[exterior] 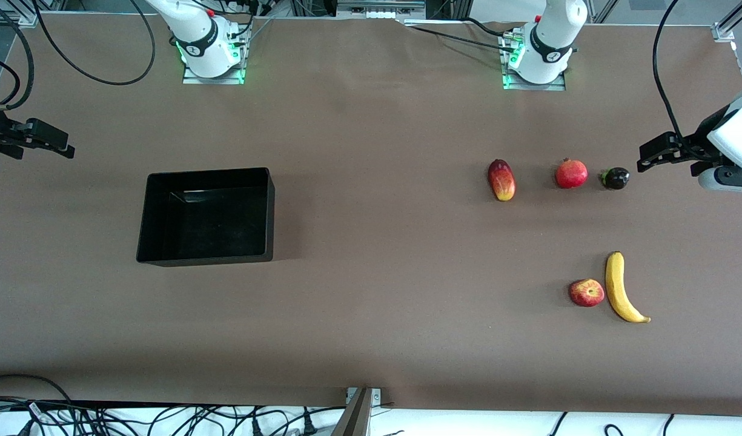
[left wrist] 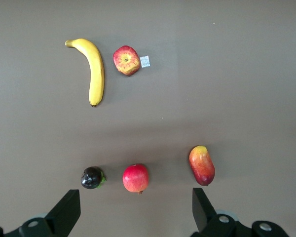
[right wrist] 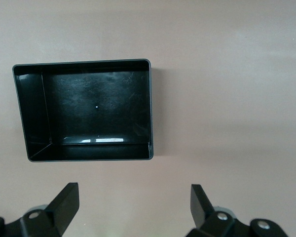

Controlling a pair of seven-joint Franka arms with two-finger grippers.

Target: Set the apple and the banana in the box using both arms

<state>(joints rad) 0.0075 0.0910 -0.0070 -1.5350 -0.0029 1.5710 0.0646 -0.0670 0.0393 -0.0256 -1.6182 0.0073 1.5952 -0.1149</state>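
Both tools are spread wide and hold nothing: left tool [exterior: 649, 156] hangs over the left arm's end of the brown desk [exterior: 371, 315], right tool [exterior: 56, 144] over the right arm's end, near the empty black rectangular plastic box [exterior: 165, 257]. Small red yellow-streaked apple [exterior: 586, 292] and long curved yellow banana [exterior: 620, 287] lie just beside each other, nearer the front camera than the red-yellow mango [exterior: 501, 180], round red pomegranate [exterior: 571, 173] and small dark fruit [exterior: 615, 178]. You risk nudging the banana while closing on the apple, or picking the lookalike pomegranate.
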